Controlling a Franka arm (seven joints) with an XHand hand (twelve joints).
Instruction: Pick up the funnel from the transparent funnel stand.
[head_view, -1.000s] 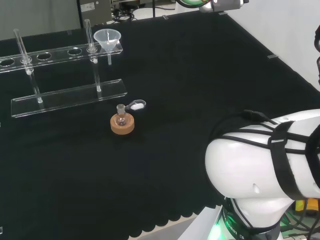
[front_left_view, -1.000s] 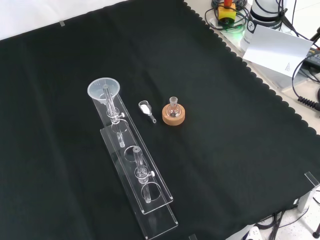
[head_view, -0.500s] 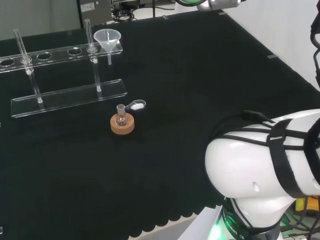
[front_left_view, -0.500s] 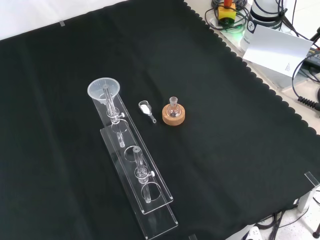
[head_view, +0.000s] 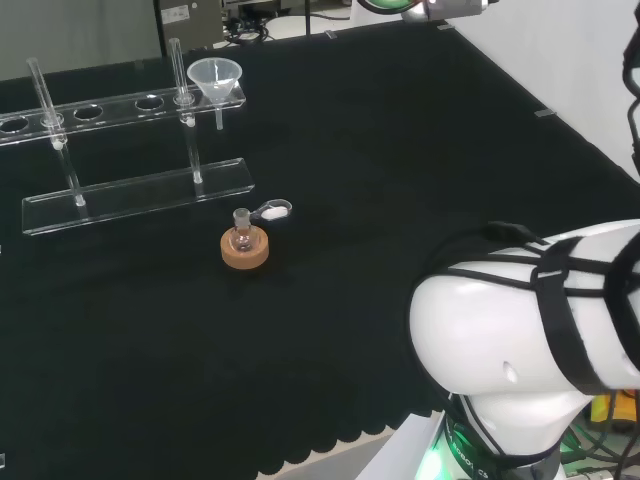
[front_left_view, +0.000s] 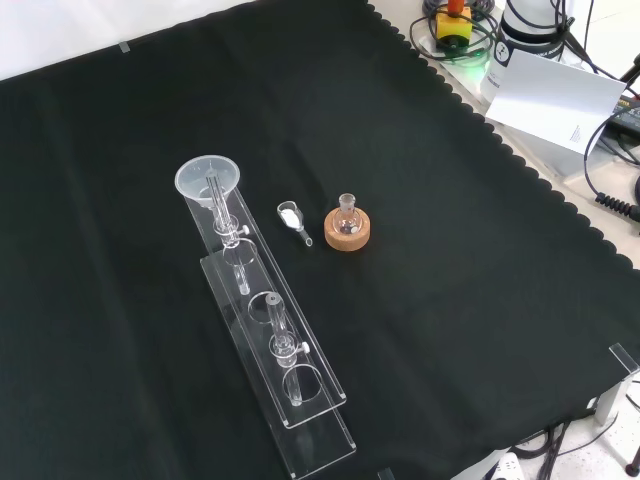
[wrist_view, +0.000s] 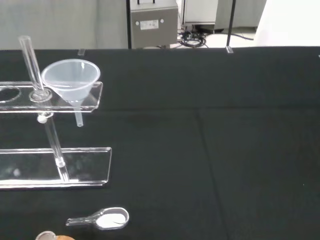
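Note:
A clear funnel (head_view: 216, 78) (front_left_view: 207, 180) (wrist_view: 70, 80) sits upright in the end hole of a transparent funnel stand (head_view: 140, 190) (front_left_view: 290, 390) (wrist_view: 55, 167), its stem hanging below the upper shelf. The stand has two clear posts and several round holes in its upper shelf. The wrist view looks across the cloth at the funnel from some distance away, with open cloth between.
A small round flask on a cork ring (head_view: 245, 247) (front_left_view: 347, 228) stands near the stand. A small clear scoop with white powder (head_view: 273, 211) (front_left_view: 293, 219) (wrist_view: 105, 219) lies beside it. The arm's white link (head_view: 540, 330) rises at the head view's right. Cables and a white card (front_left_view: 555, 95) lie beyond the cloth's edge.

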